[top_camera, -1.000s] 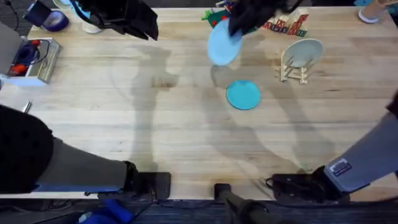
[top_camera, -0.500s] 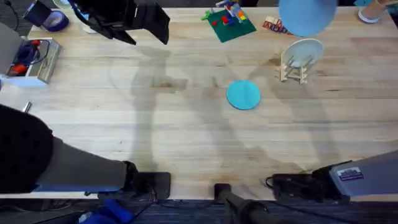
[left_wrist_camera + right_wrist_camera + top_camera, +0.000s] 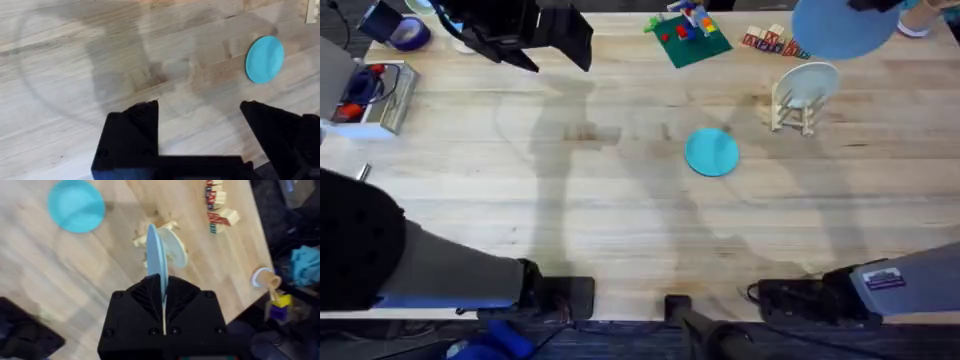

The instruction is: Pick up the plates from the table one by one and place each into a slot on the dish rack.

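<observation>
My right gripper (image 3: pixel 163 287) is shut on the rim of the pale blue plate (image 3: pixel 157 255), held edge-on in the air above the dish rack (image 3: pixel 150 236). From overhead that plate (image 3: pixel 840 28) hangs at the far right, above and just behind the rack (image 3: pixel 794 112). A cream-white plate (image 3: pixel 808 84) stands in the rack. The teal plate (image 3: pixel 711 152) lies flat on the table (image 3: pixel 620 230), left of the rack and nearer to me. My left gripper (image 3: pixel 535 30) hovers open over the far left of the table, fingers (image 3: pixel 140 125) spread with nothing between them.
A green board with toy bricks (image 3: pixel 688 35) and a row of coloured blocks (image 3: pixel 775 42) lie behind the rack along the far edge. A metal box (image 3: pixel 368 95) sits at the left edge. A small cup (image 3: pixel 265 277) stands near the table's far corner.
The right gripper carried the pale blue plate up and rightward from the centre back to above the rack. The left gripper stayed in place.
</observation>
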